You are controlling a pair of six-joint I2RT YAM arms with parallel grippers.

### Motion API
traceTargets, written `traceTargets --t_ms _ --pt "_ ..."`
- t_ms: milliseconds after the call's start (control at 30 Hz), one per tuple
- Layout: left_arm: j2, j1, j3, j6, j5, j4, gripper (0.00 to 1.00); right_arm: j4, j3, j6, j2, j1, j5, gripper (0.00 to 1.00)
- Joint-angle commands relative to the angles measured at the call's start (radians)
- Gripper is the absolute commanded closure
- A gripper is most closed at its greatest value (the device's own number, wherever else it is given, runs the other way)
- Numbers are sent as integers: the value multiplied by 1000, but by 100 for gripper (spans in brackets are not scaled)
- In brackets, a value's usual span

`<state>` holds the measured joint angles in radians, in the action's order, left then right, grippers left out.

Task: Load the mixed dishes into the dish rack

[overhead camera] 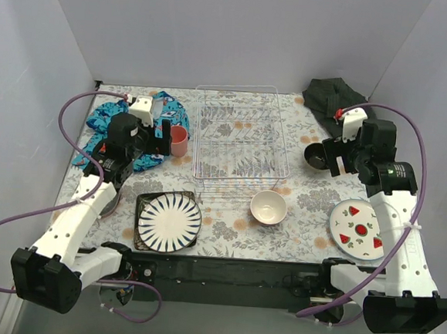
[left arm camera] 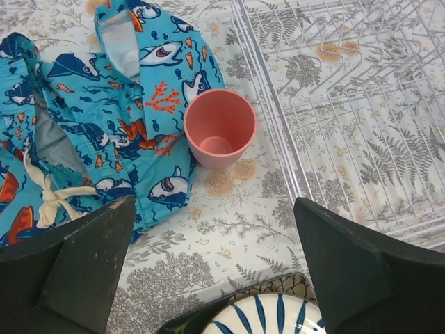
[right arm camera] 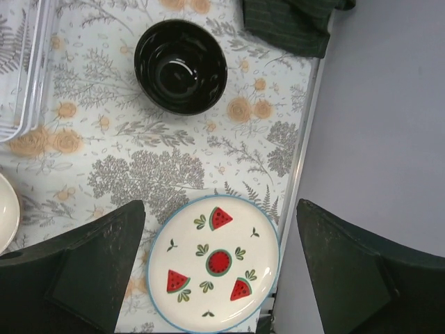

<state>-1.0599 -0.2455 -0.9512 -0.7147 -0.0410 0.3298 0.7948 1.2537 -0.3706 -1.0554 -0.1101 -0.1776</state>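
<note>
Across the fern-and-rose printed tabletop (overhead camera: 306,197), the dish rack (overhead camera: 241,134), a rectangular basket of thin white wire with a grid base and low sides, sits toward the far middle. Just left of it the pink cup (left arm camera: 220,129), smooth, matte and round, stands upright with its mouth up, touching the edge of a crumpled blue shark-print cloth (left arm camera: 90,118). The left claw (left arm camera: 214,209) hangs above the cup, its 2 dark fingers spread wide and gripping nothing. Near the front edge a round black-striped white plate (overhead camera: 170,219) lies on a dark square plate (overhead camera: 145,201) with rounded corners. A glossy cream bowl (overhead camera: 268,208) sits just in front of the rack's near right corner. The right claw (right arm camera: 221,205) is likewise wide open and empty, poised over the tabletop between a shiny, deep black dish (right arm camera: 181,66) and a flat, blue-rimmed watermelon-print white plate (right arm camera: 214,263). A rumpled dark green-black cloth (right arm camera: 288,24) lies in the far right corner.
</note>
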Motion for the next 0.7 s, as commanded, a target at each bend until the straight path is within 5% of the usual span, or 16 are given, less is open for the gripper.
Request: traceTargets --t_ms 0,300,667 --pt "41 -3 -35 -19 39 87 2 43 29 -14 -11 -7 86 2" --pt "-78 -3 -182 66 280 198 2 -75 113 -52 -139 -8 634 10" --pt "-195 -3 -205 12 263 180 2 -121 211 70 -357 -59 612 16"
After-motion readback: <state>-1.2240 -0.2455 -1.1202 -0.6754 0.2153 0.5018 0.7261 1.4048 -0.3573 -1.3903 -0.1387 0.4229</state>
